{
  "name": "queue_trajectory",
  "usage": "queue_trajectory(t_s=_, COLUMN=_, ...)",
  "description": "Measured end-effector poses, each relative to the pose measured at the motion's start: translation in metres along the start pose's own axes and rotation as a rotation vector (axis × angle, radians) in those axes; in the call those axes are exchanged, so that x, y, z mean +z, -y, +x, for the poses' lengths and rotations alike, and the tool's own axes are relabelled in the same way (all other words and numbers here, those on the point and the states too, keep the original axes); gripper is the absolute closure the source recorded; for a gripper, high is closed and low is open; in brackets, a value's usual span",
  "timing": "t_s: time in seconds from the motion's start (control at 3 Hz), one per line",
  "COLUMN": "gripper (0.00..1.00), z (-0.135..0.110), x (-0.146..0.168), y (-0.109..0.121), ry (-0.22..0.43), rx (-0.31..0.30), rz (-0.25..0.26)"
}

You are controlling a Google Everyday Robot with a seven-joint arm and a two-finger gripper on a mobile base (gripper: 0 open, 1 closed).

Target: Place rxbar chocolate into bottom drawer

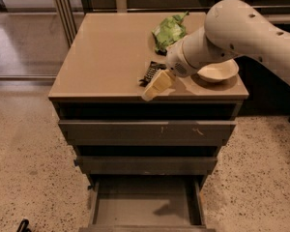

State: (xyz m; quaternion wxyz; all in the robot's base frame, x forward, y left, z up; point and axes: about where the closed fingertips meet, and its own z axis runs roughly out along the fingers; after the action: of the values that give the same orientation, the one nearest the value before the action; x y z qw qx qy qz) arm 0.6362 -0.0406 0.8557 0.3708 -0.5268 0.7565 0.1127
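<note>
The rxbar chocolate (pixel 149 72), a small black wrapper with white lettering, lies on the cabinet top (pixel 106 52) near its front edge. My gripper (pixel 156 85) is right over the bar's near right end and hides part of it. I cannot see whether it touches the bar. The bottom drawer (pixel 147 208) is pulled out at floor level, and its grey tray has nothing in it.
A wrinkly green bag (pixel 168 31) lies behind the bar. A pale bowl (pixel 218 71) stands at the right, partly under my arm (pixel 232 30). The two upper drawers (pixel 147 129) are shut. Speckled floor surrounds the cabinet, with glass panels at the back left.
</note>
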Motion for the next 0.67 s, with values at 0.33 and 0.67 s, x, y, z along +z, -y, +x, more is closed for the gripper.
queue_trajectory(t_s=0.33, gripper=0.00, z=-0.0030, x=0.0139, y=0.0046, ry=0.006, rx=0.001, rz=-0.024)
queue_trajectory(t_s=0.67, gripper=0.00, z=-0.0108, x=0.0236, y=0.0114, ry=0.015, rx=-0.010, rz=-0.034)
